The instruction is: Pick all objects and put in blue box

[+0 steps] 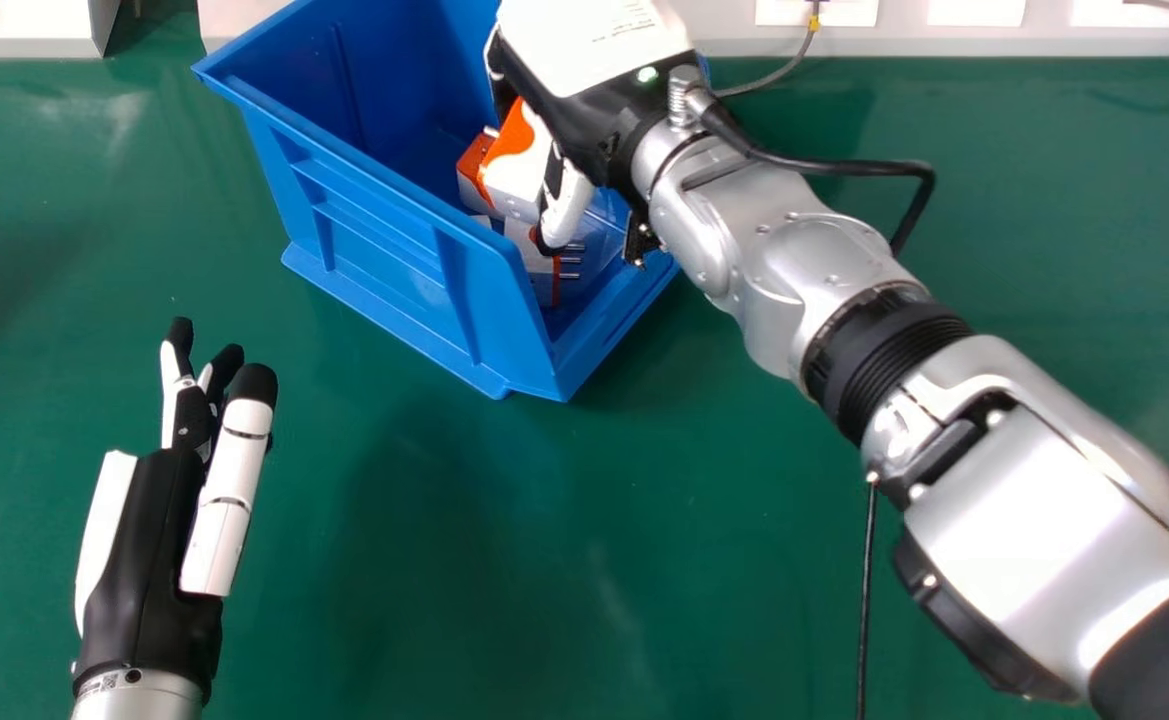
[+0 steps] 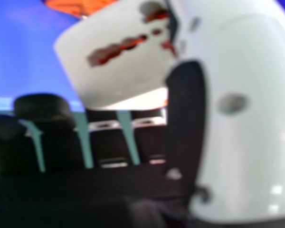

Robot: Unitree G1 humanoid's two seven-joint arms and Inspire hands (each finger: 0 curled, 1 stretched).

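One green desk fills most of the head view, pale equipment along its far edge. Blue plastic open-top box sits on it, angled; far end cut off by the view's top edge, part of the interior covered by the right arm.

Silver right arm crosses from the lower right corner, black cable attached. Right robot hand is inside the box, clamped on a white-and-orange block between thumb and fingers; most fingers hidden behind the hand's back in the head view. Right hand view: block's white face with dark, red-edged holes beside the thumb, too blurred for detail; its edge hides some fingertips.

Left robot hand, fingers apart and nearly straight, is above the desk at lower left, holding nothing.

Orange-and-white block partly hidden behind the held one. White block with metal pins lies low in the box, partly covered.
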